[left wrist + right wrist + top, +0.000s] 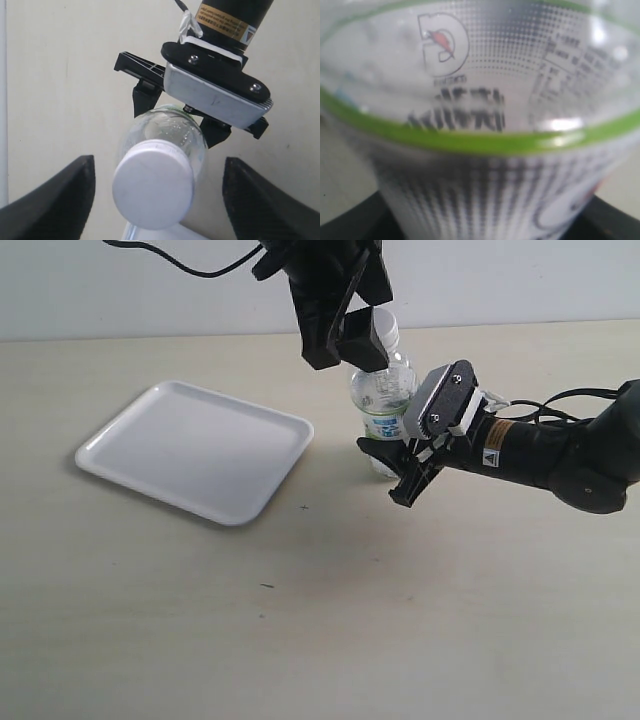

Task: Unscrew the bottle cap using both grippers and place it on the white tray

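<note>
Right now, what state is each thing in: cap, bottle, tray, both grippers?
bottle cap: on the bottle's neck, not gripped.
bottle: upright on the table, gripped low down.
white tray: flat on the table, nothing on it.
left gripper: open, fingers either side of the cap, clear of it.
right gripper: shut on the bottle.

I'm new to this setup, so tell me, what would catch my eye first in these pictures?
The clear bottle stands upright right of centre, clamped low by the right gripper, its white bottle cap still on. The left gripper hangs open above, fingers either side of the cap without touching. The white tray lies empty to the bottle's left in the exterior view.
</note>
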Robot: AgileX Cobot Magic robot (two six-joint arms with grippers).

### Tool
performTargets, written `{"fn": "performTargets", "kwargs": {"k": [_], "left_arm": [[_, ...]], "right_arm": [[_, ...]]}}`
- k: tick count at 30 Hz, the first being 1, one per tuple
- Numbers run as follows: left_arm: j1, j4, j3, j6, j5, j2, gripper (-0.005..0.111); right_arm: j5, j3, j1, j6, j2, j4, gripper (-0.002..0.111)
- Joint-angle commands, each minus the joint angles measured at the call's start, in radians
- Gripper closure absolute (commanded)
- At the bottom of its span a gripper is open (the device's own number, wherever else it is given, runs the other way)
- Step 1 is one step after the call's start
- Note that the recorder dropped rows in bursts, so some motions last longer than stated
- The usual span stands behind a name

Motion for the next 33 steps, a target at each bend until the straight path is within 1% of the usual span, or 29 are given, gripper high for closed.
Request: {"fn": "performTargets", "kwargs": {"k": [1, 28, 29, 31, 32, 33], "left_arm": [[-0.007, -0.023, -0.004, -0.014, -0.011, 0.003, 0.038], [-0.007, -0.033, -0.004, -0.015, 0.005, 0.015, 0.038], [-0.007, -0.033, -0.004, -0.014, 0.005, 0.015, 0.04], [-0.007, -0.033, -0.004, -0.014, 0.005, 0.015, 0.047], [-0.007, -0.031, -0.004, -0.014, 0.005, 0.017, 0.058], [-0.007, -0.031, -0.004, -0.014, 0.005, 0.017, 0.062]], "right_arm": [[0.099, 0.0, 0.001, -0.011, 0.008, -0.01, 0.108], [0.097, 0.0, 0.001, 0.008, 0.008, -0.008, 0.108], [0.095, 0.0, 0.001, 0.008, 0.008, -0.008, 0.108], [0.095, 0.0, 0.001, 0.008, 0.008, -0.008, 0.108], [0.093, 0.0, 0.001, 0.008, 0.008, -0.008, 0.108], [0.093, 0.0, 0.001, 0.008, 0.008, -0.008, 0.108]]}}
